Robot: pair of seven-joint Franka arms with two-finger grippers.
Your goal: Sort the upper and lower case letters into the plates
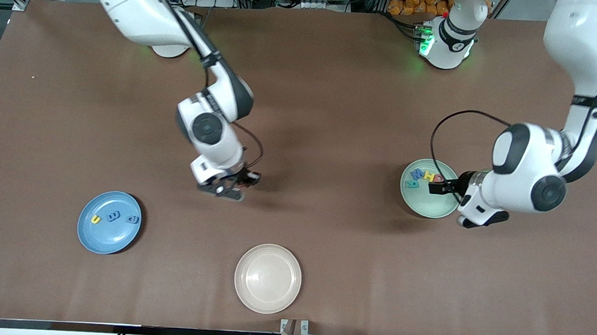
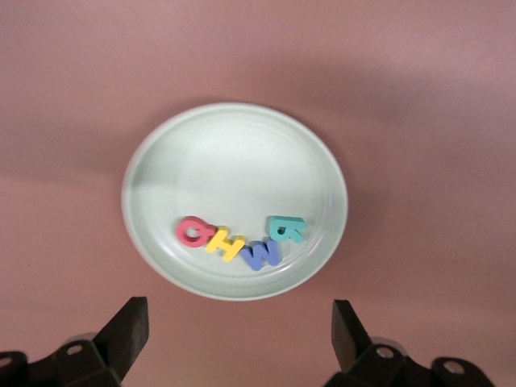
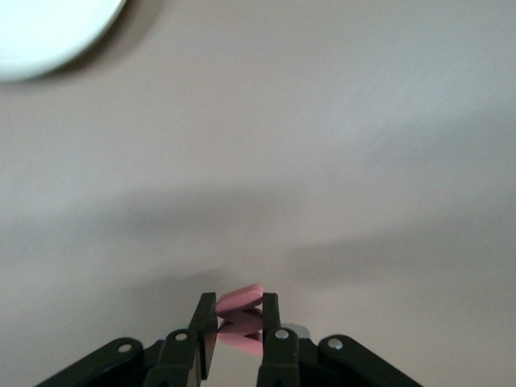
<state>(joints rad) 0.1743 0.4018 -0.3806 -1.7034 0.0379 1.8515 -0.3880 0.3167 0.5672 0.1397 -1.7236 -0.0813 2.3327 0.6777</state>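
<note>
While clamped on the red letter (image 3: pixel 239 300), right gripper (image 1: pixel 236 182) sits low over bare table, between blue plate (image 1: pixel 101 239) and green plate (image 1: pixel 432 207), nearer the blue. Jaws narrow, pinching the thin foam piece by its edges. Letter case unreadable from here.

Lift straight up before travelling; avoid dragging foam across the cloth. Carry level, centre over the correct plate, lower close, then release, since light foam may cling to a pad or bounce off a glossy rim.

Left gripper (image 2: pixel 238 339) waits above the green plate, jaws wide, holding nothing.

Green plate: four flat letters (image 2: pixel 242 239) in a curved row, red, yellow, blue, teal. Blue plate: three letters (image 1: pixel 114 217). Cream plate (image 1: pixel 251 292) bare, nearer the camera than the blue. Plates round, shallow, smooth; table matte brown.
</note>
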